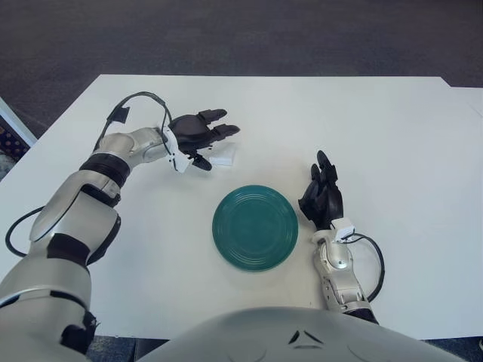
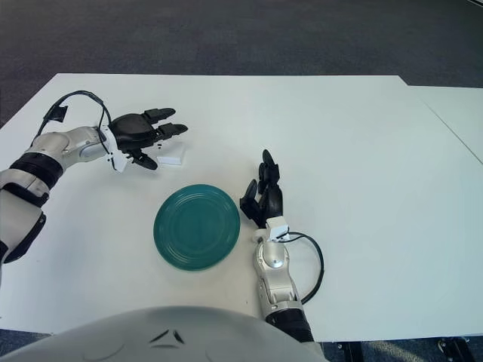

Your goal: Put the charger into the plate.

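Likely lab or office: plain white table [image 1: 392, 151], dark grey carpet [image 1: 226, 34].

We see even, bright overhead light; white desk [image 1: 392, 151] slightly glary. Soft faint shadows under left hand [image 1: 198, 134] and green plate [image 1: 255, 228]. Focus sharp, no motion blur.

A: Left hand [image 1: 198, 138] seen at 11 o'clock from the plate [image 1: 255, 228], fingers spread over the white charger [image 1: 223, 157].

B: Right hand [image 1: 323, 196] noted just beside the plate, 3 o'clock.
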Controlling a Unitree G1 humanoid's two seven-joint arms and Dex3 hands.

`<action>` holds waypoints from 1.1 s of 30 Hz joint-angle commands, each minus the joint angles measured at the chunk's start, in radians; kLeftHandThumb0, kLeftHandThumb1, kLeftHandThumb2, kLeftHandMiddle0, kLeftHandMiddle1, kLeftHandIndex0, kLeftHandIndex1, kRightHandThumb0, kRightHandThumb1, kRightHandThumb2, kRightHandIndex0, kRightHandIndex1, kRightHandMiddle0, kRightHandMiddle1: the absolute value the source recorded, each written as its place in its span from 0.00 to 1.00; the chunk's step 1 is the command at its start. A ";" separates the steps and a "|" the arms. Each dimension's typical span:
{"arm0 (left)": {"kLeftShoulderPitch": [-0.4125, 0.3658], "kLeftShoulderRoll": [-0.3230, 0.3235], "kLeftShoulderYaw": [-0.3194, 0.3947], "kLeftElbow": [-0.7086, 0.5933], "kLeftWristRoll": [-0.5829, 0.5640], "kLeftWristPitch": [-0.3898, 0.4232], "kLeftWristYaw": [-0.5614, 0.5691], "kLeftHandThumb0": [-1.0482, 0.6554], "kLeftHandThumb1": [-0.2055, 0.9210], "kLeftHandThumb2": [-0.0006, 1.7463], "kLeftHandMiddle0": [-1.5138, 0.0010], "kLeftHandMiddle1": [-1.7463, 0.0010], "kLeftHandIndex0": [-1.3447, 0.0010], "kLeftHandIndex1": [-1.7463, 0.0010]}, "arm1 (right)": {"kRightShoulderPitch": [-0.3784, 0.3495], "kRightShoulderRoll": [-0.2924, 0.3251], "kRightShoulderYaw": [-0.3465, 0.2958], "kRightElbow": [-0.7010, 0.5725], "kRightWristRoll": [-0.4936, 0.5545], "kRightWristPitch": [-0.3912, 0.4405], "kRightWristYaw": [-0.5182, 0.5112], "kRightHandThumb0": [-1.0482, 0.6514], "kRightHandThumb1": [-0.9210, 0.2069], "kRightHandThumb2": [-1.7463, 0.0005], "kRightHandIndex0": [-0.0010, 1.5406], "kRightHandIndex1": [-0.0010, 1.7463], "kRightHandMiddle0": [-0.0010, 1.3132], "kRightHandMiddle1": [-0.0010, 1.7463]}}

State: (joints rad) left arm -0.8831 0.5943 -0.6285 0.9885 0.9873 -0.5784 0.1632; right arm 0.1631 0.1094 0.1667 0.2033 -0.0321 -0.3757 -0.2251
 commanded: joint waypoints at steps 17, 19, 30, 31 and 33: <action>-0.015 -0.072 0.041 0.074 -0.096 0.144 -0.040 0.00 1.00 0.28 1.00 1.00 1.00 0.77 | 0.030 0.058 0.011 0.139 -0.025 0.014 -0.050 0.07 0.00 0.44 0.04 0.00 0.00 0.11; -0.013 -0.079 0.040 0.073 -0.098 0.170 -0.048 0.00 1.00 0.28 1.00 1.00 1.00 0.76 | 0.027 0.053 0.012 0.147 -0.029 0.008 -0.052 0.07 0.00 0.44 0.04 0.00 0.00 0.12; -0.011 -0.101 0.035 0.091 -0.102 0.223 -0.064 0.00 1.00 0.30 1.00 1.00 1.00 0.74 | 0.016 0.053 0.012 0.184 -0.035 -0.035 -0.058 0.06 0.00 0.44 0.05 0.00 0.00 0.13; -0.013 -0.103 0.033 0.095 -0.100 0.225 -0.067 0.00 1.00 0.30 1.00 1.00 1.00 0.74 | 0.014 0.056 0.009 0.189 -0.029 -0.038 -0.057 0.06 0.00 0.44 0.05 0.00 0.00 0.13; -0.016 -0.106 0.029 0.100 -0.097 0.229 -0.072 0.00 1.00 0.30 1.00 1.00 1.00 0.75 | 0.012 0.060 0.006 0.194 -0.021 -0.041 -0.056 0.06 0.00 0.44 0.05 0.00 0.00 0.13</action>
State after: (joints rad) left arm -0.8856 0.4964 -0.5968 1.0739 0.9049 -0.3592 0.1069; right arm 0.1231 0.1095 0.1815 0.2779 -0.0656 -0.4523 -0.2788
